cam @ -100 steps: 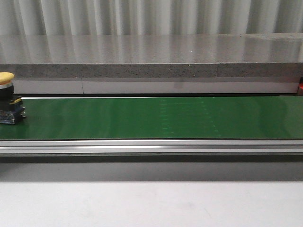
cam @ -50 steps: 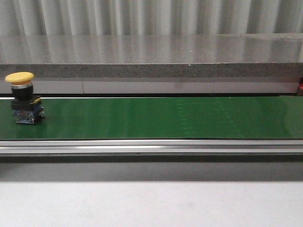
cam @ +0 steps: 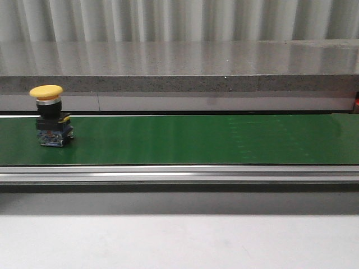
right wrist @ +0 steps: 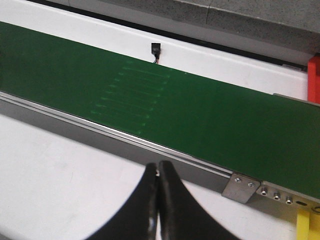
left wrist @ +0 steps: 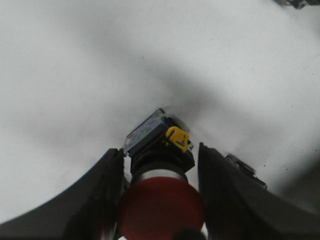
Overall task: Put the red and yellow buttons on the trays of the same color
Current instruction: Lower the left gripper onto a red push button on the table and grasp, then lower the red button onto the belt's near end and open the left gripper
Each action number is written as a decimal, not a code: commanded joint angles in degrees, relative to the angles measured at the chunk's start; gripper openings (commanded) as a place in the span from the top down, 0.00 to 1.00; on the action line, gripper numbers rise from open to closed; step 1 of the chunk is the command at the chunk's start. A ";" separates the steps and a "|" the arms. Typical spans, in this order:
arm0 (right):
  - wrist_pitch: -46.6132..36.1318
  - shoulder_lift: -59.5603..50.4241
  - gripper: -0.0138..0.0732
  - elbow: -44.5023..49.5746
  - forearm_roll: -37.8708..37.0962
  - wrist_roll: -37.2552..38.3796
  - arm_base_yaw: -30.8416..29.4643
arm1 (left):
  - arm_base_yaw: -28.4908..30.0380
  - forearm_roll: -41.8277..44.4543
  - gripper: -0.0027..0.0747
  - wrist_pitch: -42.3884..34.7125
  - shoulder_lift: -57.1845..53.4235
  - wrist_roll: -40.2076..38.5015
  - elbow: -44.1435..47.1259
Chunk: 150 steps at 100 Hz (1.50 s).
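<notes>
left gripper (left wrist: 160, 200) clamping a red button (left wrist: 161, 207) between its fingers, seemingly over white table (left wrist: 75, 60) | right gripper (right wrist: 159, 200) sitting fully closed, empty, green belt (right wrist: 210, 115) just ahead | yellow button (cam: 50, 115) standing upright on belt

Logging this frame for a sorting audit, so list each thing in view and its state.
yellow button: upright on the green belt, near its left end, not gripped.
red button: between the left pincer's fingers, over a white surface.
right pincer: shut, empty, short of the belt.
</notes>
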 commanded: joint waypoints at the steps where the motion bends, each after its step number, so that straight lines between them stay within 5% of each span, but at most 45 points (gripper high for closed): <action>1: -3.80 0.48 0.92 -1.39 0.15 -0.63 -0.02 | 0.20 -0.24 0.73 -0.41 -3.55 -0.30 -1.60; 35: -3.80 0.48 0.92 -1.39 0.15 -0.63 -0.02 | -0.96 -0.46 0.74 -1.23 -14.79 1.21 -1.60; 61: -3.80 0.48 0.92 -1.39 0.15 -0.63 -0.02 | -8.98 -0.70 0.74 0.90 -21.52 1.71 -1.60; 87: -3.80 0.48 0.92 -1.39 0.15 -0.63 -0.02 | -18.30 -0.70 0.74 2.47 -21.32 1.71 -1.49; 122: -3.80 0.48 0.92 -1.39 0.15 -0.63 -0.02 | -22.40 -1.06 0.74 2.98 -14.34 2.46 -1.49; 130: -3.80 0.48 0.92 -1.39 0.15 -0.63 -0.02 | -22.49 -2.47 0.66 2.98 -13.79 2.59 -1.49; 150: -3.80 0.48 0.92 -1.39 0.15 -0.63 -0.02 | -22.74 -6.02 0.24 2.08 -13.69 4.19 -1.61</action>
